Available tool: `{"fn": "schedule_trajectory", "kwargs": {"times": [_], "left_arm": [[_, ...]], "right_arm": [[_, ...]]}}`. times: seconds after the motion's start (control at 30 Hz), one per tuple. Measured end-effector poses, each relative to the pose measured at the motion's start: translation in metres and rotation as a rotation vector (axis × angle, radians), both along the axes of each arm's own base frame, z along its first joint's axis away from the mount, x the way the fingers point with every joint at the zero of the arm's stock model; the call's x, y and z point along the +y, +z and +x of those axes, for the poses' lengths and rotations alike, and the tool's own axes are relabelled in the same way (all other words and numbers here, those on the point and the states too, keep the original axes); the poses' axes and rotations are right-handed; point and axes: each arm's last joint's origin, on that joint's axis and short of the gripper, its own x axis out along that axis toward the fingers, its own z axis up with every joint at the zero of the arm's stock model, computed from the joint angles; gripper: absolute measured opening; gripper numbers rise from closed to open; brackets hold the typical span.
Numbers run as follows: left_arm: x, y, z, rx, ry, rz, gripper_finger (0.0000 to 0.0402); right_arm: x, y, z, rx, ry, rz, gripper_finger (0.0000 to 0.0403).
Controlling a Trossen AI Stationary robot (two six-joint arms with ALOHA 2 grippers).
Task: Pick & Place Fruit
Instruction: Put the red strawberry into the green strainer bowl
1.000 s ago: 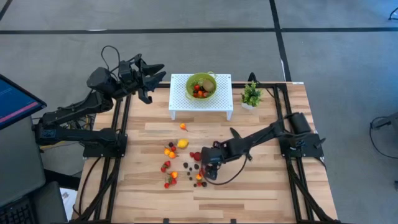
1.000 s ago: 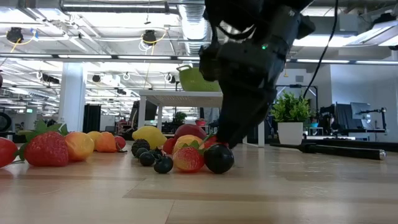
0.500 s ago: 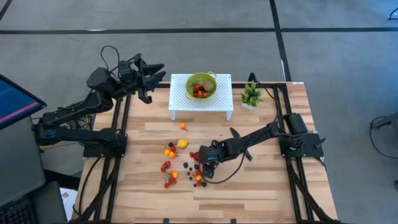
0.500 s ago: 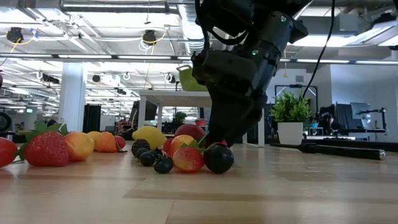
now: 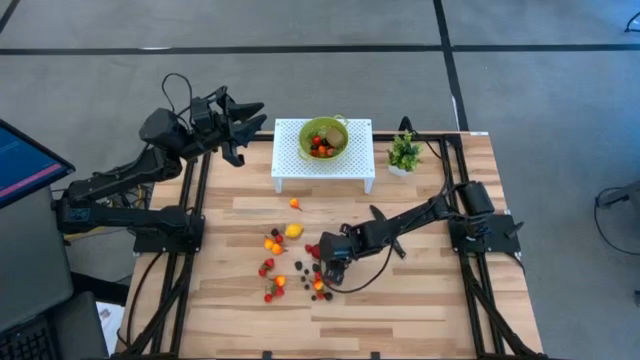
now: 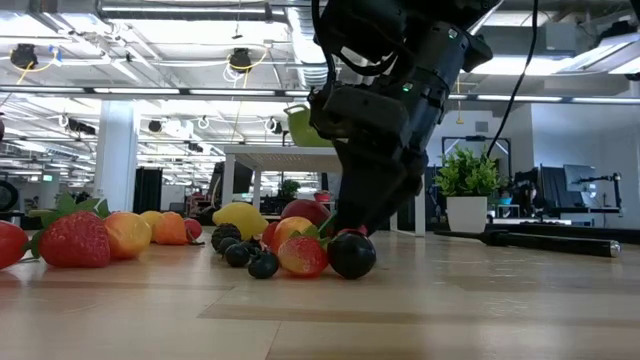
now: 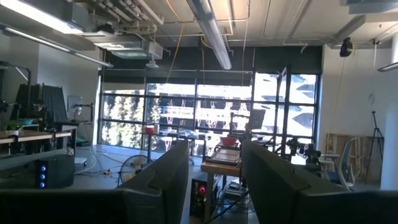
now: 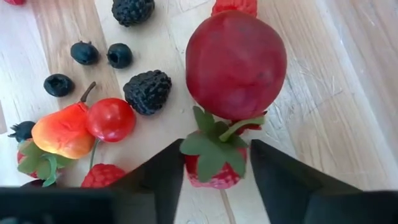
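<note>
Several tiny toy fruits [image 5: 285, 262] lie scattered on the wooden table's middle: strawberries, orange and yellow ones, dark berries. More fruit fills a green bowl [image 5: 323, 137] on a white stand [image 5: 323, 170] at the far edge. My right gripper [image 5: 326, 276] is down at the cluster's right side, its fingers at a small strawberry [image 8: 214, 163]. The strawberry lies just near of a big red fruit [image 8: 236, 65]. My left gripper [image 5: 252, 122] waits raised past the table's far left corner, open and with nothing between its fingers [image 7: 171, 180]. My right gripper has the small strawberry between its two fingers, one at each side of its red body [image 8: 194, 173] below the green leaves. The fingers [image 8: 163, 180] slant steeply down from the table's right side. The strawberry lies on the tabletop, against the big red fruit.
A small potted plant [image 5: 404, 154] stands at the far right beside the stand. A long black object [image 6: 540, 241] lies on the table to the right. Blackberries [image 8: 148, 91], blueberries [image 8: 84, 52] and a cherry [image 8: 110, 119] lie close to the fingers. The near half of the table has free boards.
</note>
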Motion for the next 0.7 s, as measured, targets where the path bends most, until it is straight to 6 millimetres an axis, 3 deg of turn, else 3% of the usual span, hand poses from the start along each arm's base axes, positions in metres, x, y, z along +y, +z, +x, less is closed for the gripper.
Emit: {"fn": "schedule_trajectory", "kwargs": {"times": [0.17,0.33,0.5,0.7], "left_arm": [[0.000,0.000,0.000,0.000,0.000,0.000,0.0142],[0.000,0.000,0.000,0.000,0.000,0.000,0.0142],[0.000,0.000,0.000,0.000,0.000,0.000,0.0142],[0.000,0.000,0.000,-0.001,0.000,0.000,0.0142]], "right_arm": [[0.000,0.000,-0.001,0.010,0.001,0.001,0.0119],[0.000,0.000,-0.003,0.030,0.003,0.000,0.0121],[-0.002,0.005,-0.009,0.064,0.004,-0.007,0.0157],[-0.011,0.037,-0.018,0.034,0.006,-0.024,0.0131]]}}
